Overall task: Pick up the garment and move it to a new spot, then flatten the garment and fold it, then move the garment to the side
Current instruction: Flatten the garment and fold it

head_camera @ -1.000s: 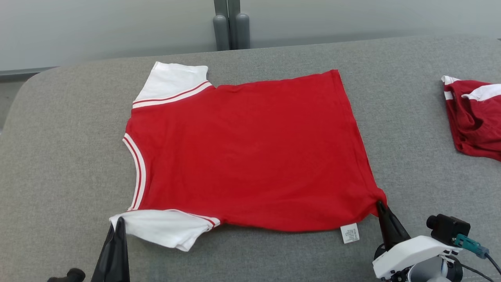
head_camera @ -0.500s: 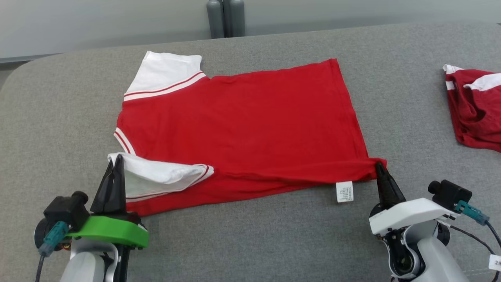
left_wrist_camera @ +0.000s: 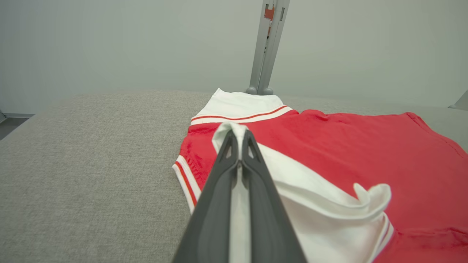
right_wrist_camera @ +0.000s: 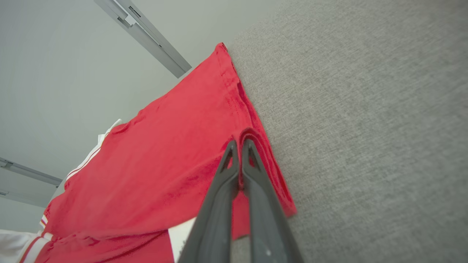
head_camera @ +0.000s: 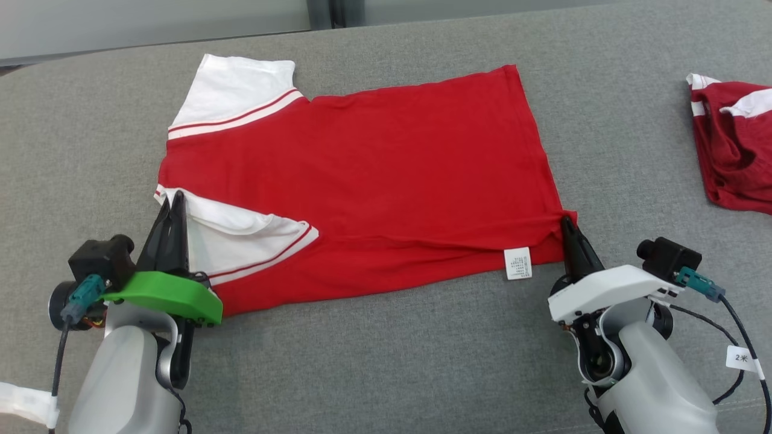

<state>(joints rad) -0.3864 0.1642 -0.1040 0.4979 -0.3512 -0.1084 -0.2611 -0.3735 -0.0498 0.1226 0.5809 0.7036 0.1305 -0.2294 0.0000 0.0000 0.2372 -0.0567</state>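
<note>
The garment [head_camera: 374, 157] is a red T-shirt with white, red-striped sleeves, spread on the grey padded table [head_camera: 392, 361], collar to the left. My left gripper [head_camera: 170, 202] is shut on the near white sleeve [head_camera: 235, 232], which is lifted and laid back over the red body. My right gripper [head_camera: 566, 222] is shut on the near hem corner, also raised and folded inward, with a white care label [head_camera: 517, 263] hanging beside it. The left wrist view has the sleeve cloth pinched between the fingers [left_wrist_camera: 239, 137]. In the right wrist view the red hem wraps the gripper [right_wrist_camera: 240, 142].
A second red and white garment [head_camera: 733, 144] lies crumpled at the table's right edge. A grey post [left_wrist_camera: 265, 47] stands behind the table's far edge. Bare grey table lies in front of and to the left of the shirt.
Both grippers have carried the near edge of the shirt away from me, over its body, so the near strip now lies doubled. The head camera has tilted down too.
</note>
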